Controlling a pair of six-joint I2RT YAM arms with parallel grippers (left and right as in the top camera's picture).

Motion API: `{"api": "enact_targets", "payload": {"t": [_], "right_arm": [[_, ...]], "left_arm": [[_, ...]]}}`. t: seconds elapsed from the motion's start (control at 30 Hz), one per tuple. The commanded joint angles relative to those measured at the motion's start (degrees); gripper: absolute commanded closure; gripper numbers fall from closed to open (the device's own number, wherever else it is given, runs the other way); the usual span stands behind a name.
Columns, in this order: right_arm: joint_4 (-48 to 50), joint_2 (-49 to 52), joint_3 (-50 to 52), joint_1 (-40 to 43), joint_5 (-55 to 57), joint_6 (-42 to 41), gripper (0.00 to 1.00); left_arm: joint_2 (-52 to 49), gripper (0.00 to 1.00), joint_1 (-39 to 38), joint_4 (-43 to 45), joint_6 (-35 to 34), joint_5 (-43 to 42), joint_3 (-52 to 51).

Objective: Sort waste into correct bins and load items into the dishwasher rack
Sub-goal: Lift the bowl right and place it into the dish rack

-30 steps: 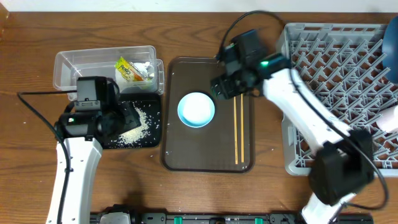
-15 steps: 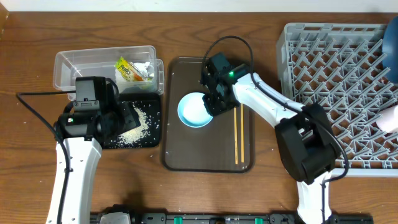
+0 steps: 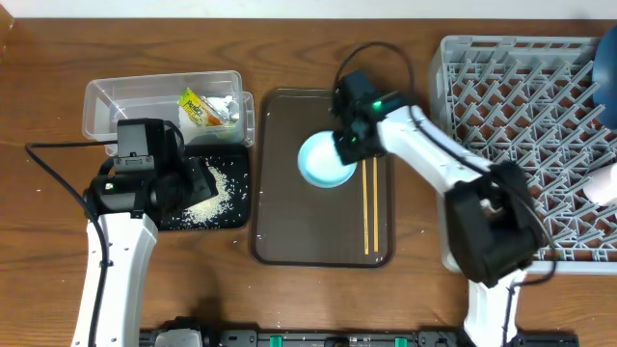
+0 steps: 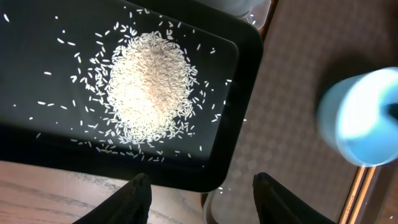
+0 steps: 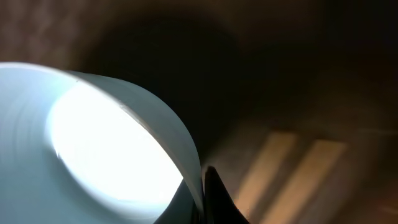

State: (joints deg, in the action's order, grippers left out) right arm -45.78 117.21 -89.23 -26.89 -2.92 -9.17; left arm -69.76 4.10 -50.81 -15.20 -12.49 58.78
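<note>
While the right hand pinches the rim of the pale blue bowl, its dark fingers closed on the thin wall, the bowl sits over the far half of the brown serving tray. Whether it rests on the tray or is raised off it I cannot tell. Just right of the bowl, on the same tray, the two wooden chopsticks lie side by side, running lengthwise toward the tray's near edge. Right of the serving tray stands the grey dishwasher rack, and the dark blue dish shows at its far right edge. Left of the serving tray, just beside it on the bench, lies the black tray, with a heap of white rice grains and strays scattered round it. Beyond the black tray, the clear tub holds the crumpled yellow-green wrapper. The left hand hovers over the black tray's edge nearest the serving tray, its fingers about half open with nothing between them.
</note>
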Motion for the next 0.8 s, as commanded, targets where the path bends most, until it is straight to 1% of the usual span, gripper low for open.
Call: {"api": "enact_targets", "payload": {"t": [0.0,0.07,0.2,0.37,0.5,0.6,0.67,0.77], "right_arm": [[0.7,-9.0,-0.9,3.3,14.1,0.1,0.99],[2.0,-11.8,-0.9,5.2,22.4,0.8,0.99],[6.9,-15.2,-0.9,9.3,36.7,6.1,0.99],[17.4,-14.9,-0.9,14.9,51.6,18.6,0.99],[24.8,-13.4,-0.9,18.4,59.1,27.6,0.99],[29.0,-11.9,-0.9,21.2,61.1,32.3,0.99],[30.1,-10.8,-0.9,23.1,61.3,33.9,0.99],[30.2,-8.8,-0.9,26.1,61.8,34.1,0.99]], "left_arm": [[0.1,0.44,0.3,-0.1,0.1,0.3,0.2],[0.1,0.44,0.3,-0.1,0.1,0.3,0.2],[0.1,0.44,0.3,-0.1,0.1,0.3,0.2],[0.1,0.44,0.3,-0.1,0.1,0.3,0.3],[0.1,0.44,0.3,-0.1,0.1,0.3,0.2],[0.1,0.44,0.3,-0.1,0.1,0.3,0.2],[0.1,0.44,0.3,-0.1,0.1,0.3,0.2],[0.1,0.44,0.3,-0.1,0.1,0.3,0.3]]}}
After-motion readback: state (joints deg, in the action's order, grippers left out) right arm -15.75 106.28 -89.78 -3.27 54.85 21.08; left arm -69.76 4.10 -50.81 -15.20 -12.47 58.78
